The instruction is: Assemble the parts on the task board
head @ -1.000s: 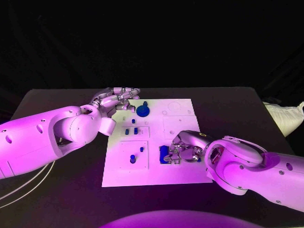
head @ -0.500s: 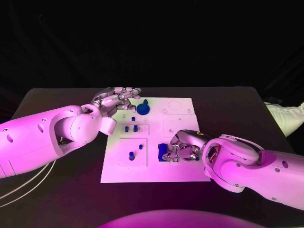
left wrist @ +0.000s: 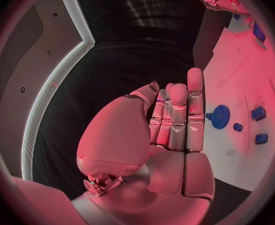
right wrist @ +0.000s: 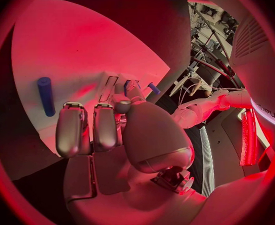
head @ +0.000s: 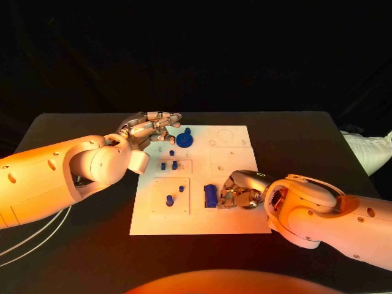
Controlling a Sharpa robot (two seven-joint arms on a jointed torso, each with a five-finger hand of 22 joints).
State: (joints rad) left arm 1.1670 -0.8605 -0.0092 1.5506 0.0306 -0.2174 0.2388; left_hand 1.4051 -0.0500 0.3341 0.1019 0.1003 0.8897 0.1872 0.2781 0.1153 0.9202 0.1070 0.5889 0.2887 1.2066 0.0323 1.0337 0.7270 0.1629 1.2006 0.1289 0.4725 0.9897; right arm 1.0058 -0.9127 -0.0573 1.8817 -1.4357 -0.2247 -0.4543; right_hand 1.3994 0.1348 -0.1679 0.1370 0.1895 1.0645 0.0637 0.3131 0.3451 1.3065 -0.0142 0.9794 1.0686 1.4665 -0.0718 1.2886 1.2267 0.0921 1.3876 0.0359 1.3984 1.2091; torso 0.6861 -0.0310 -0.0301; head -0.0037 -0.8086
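Hidden: the lower right part of the task board (head: 231, 138) is covered in the head view by the right robot hand (head: 240, 191); whether anything is gripped under its curled fingers cannot be told.
Left robot hand (head: 149, 128): seen at the upper left edge of the board in the head view; in the left wrist view its fingers (left wrist: 178, 117) are held straight and close together, and nothing is held.
Bench (head: 302, 131): a black top is seen, with a white bag (head: 370, 150) at the right edge of the frame; a dark room lies behind.
Task board: a white plate is set at the centre of the bench.
Parts: a blue gear (head: 184, 140) is placed near the board's top left; small blue pieces (head: 169, 166) stand at its middle left; a blue block (head: 210, 195) lies just left of the right robot hand.
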